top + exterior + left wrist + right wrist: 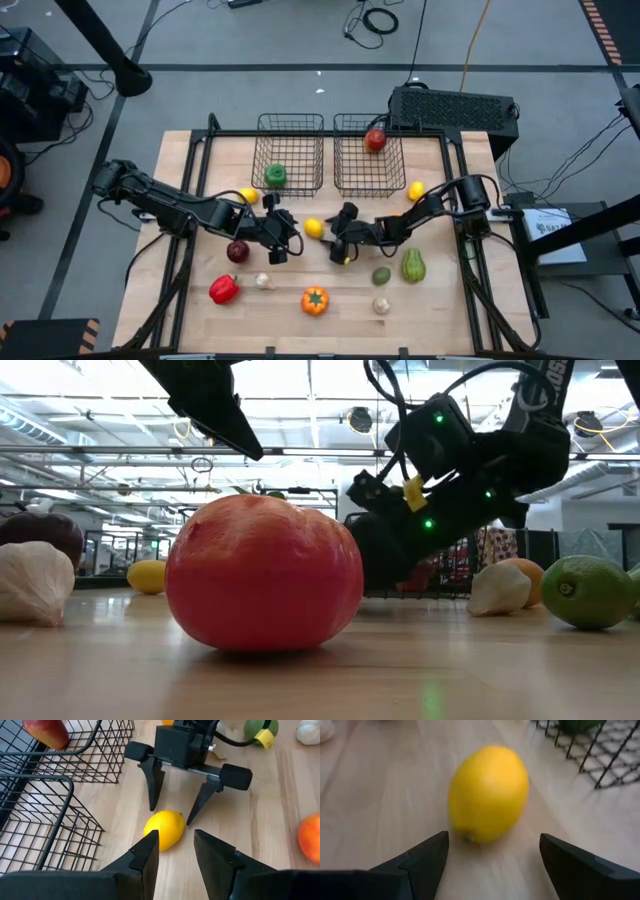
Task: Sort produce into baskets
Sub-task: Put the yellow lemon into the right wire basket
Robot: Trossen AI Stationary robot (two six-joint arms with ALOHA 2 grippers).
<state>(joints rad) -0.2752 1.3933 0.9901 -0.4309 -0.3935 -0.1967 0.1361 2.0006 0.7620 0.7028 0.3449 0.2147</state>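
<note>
I had the right gripper (338, 232) spread wide, empty, with the oval yellow lemon (488, 794) just ahead between its fingers; the left gripper (175, 851) sat part-open opposite, holding nothing.

Items obscured, cropped or indistinct:

- Orange pepper (265, 572): filled the middle of the low view and hid the bench behind it.
- Right gripper (385, 550): lower part hidden behind that pepper in the low view; jaw tips not visible there.
- Dark red fruit (40, 532): cut by the low view's edge, partly behind a whitish bulb (33, 582).
- Green pepper (580, 725): only a sliver showed inside the basket (600, 750) in the right wrist view (cropped, blurred).
- Apple (46, 731): cropped in the left wrist view.
- Orange-red piece (310, 839): cropped; kind could not be told.
- Lemon (489, 794): blurred.
</note>
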